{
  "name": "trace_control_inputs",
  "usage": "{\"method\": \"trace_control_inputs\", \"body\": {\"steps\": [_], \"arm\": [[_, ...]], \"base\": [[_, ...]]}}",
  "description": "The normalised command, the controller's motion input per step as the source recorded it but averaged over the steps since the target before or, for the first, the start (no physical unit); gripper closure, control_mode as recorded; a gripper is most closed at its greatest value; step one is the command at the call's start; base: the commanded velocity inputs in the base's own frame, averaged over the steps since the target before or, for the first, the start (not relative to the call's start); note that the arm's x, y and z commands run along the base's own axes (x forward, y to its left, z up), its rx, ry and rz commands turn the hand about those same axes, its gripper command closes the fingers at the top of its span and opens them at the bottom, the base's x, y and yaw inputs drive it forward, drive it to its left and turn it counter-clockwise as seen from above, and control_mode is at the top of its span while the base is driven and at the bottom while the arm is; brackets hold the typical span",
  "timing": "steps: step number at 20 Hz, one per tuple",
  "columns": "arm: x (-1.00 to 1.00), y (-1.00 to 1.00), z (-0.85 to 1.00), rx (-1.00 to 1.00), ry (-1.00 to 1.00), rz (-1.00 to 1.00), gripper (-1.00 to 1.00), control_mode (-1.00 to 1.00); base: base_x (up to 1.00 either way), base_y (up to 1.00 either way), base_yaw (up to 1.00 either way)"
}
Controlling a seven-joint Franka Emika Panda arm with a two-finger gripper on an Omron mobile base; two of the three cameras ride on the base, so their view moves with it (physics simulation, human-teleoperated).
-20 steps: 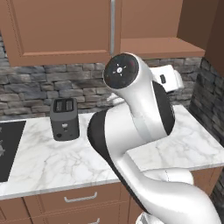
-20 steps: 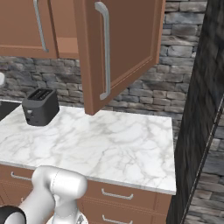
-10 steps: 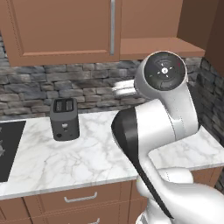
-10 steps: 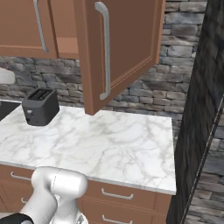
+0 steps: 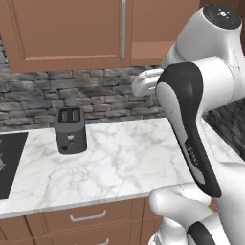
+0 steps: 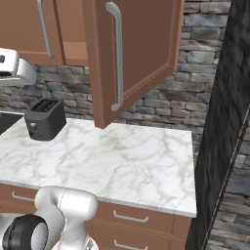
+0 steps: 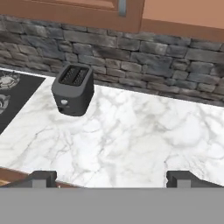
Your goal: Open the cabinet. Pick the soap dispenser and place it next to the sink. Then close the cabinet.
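The cabinet's right door stands swung open, its long silver handle facing me. The left door is shut. Behind the open door, a strip of the cabinet's inside shows bare wood. The soap dispenser and the sink are out of view. My gripper is open with nothing between its fingertips, and it looks down at the marble counter. The white hand hangs just under the cabinet's bottom edge, above the counter.
A dark grey toaster stands on the counter against the stone wall, left of the hand. A black cooktop lies at the far left. Drawers with short handles run below the counter. A dark stone wall closes the right end.
The arm's upper joint has swung to the right and upward in the left base view. The hand has turned left and risen slightly. The jaws stayed open.
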Motion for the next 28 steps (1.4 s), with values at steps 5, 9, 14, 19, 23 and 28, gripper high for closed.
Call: {"method": "trace_control_inputs", "body": {"steps": [5,9,14,19,23,28], "arm": [[0.89,0.00,-0.21,0.05,0.06,0.17,-1.00,-1.00],[0.91,0.00,-0.50,0.02,-0.07,0.03,-1.00,-1.00],[0.45,0.10,-0.07,0.01,-0.09,0.00,-1.00,-1.00],[0.23,0.16,0.32,0.04,0.01,0.00,-1.00,-1.00],[0.30,0.11,0.42,0.05,0.07,0.00,-1.00,-1.00],[0.42,0.01,0.10,0.01,0.01,0.00,-1.00,-1.00]], "base": [[0.00,0.00,0.00],[0.00,0.00,0.00],[0.00,0.00,0.00],[0.00,0.00,0.00],[0.00,0.00,0.00],[0.00,0.00,0.00]]}}
